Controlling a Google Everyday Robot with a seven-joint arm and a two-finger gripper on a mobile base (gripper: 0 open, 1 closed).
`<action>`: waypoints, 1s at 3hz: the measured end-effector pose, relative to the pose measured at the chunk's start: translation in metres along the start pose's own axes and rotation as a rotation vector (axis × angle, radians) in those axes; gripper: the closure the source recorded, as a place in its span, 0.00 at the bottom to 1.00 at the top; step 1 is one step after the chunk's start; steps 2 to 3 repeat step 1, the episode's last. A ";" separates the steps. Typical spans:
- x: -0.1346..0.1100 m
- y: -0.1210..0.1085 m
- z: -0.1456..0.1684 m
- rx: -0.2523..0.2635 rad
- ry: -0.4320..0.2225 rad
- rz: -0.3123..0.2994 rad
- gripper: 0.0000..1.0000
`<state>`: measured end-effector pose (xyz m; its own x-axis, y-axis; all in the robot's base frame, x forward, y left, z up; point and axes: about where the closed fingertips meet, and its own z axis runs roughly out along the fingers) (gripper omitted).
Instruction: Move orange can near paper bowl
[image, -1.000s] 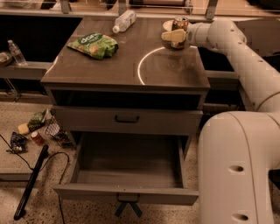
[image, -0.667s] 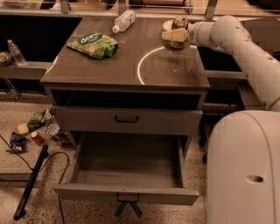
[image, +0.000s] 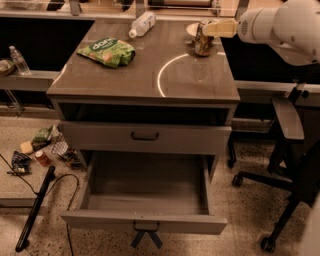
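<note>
The orange can (image: 202, 44) stands upright on the grey table top (image: 150, 75) at its back right corner. The paper bowl (image: 191, 29) sits just behind it on the left, mostly hidden by the can, and the two look close or touching. My gripper (image: 214, 28) reaches in from the right at the height of the can's top rim, against its upper right side. The white arm (image: 280, 25) fills the top right corner.
A green snack bag (image: 107, 51) lies at the table's back left. A clear plastic bottle (image: 141, 24) lies on its side at the back. The bottom drawer (image: 145, 192) stands pulled out. An office chair (image: 287, 150) is on the right. Clutter and a cable lie on the floor at the left.
The arm has pulled back to the right and upward. The can, covered by the gripper before, now shows for the most part, standing on the table by the bowl.
</note>
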<state>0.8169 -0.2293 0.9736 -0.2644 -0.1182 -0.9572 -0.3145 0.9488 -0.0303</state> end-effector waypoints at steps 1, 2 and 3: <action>-0.008 0.017 -0.031 -0.003 0.011 -0.021 0.00; -0.008 0.017 -0.031 -0.003 0.011 -0.021 0.00; -0.008 0.017 -0.031 -0.003 0.011 -0.021 0.00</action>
